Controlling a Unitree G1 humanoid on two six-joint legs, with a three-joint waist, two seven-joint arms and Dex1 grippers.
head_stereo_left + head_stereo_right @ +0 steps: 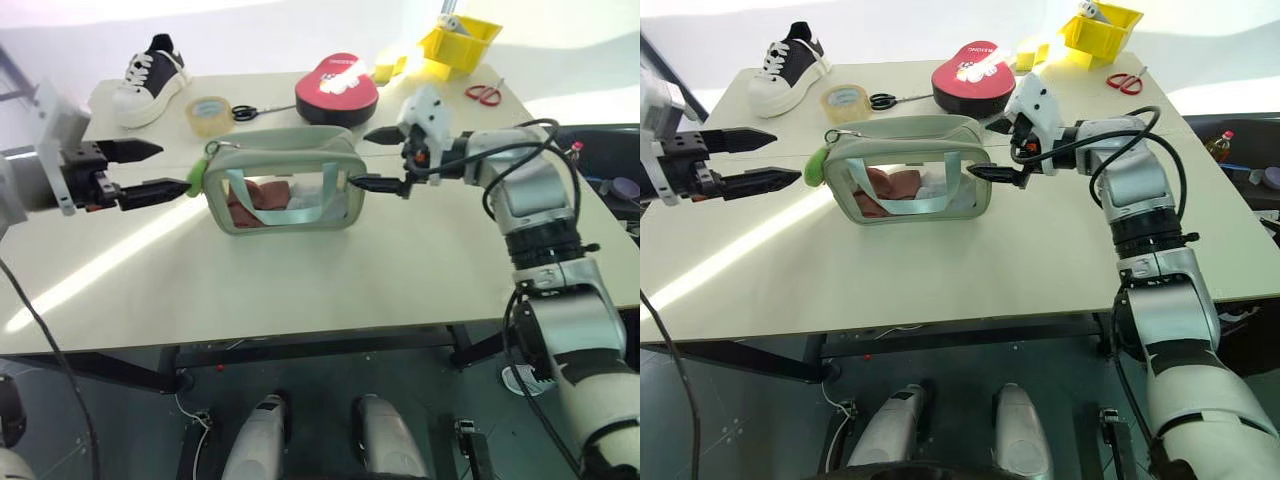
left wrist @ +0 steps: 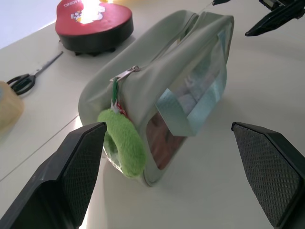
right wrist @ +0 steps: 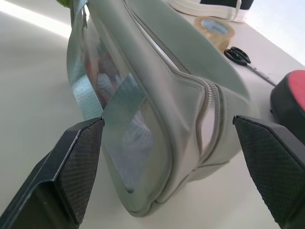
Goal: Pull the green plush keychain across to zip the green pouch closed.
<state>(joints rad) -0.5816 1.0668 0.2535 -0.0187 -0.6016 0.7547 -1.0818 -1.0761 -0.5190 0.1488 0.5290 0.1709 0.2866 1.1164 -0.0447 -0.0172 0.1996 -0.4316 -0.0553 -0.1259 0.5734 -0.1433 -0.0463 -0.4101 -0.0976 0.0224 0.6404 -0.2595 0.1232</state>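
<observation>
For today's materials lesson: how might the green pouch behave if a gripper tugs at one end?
The green pouch looks soft-sided, so it would probably flex or sag. It appears lightly filled, so it may slide across the smooth table. The green plush keychain dangles loosely and would likely swing.

Two head cameras looked forward and down from above the counter (image 1: 300, 290), taking in its whole top from slightly offset positions. Each wrist camera sat low and close at opposite ends of the green pouch (image 1: 285, 180): the left one faced the end carrying the green plush keychain (image 2: 125, 148), the right one faced the far end. All four views shared the pouch.
</observation>
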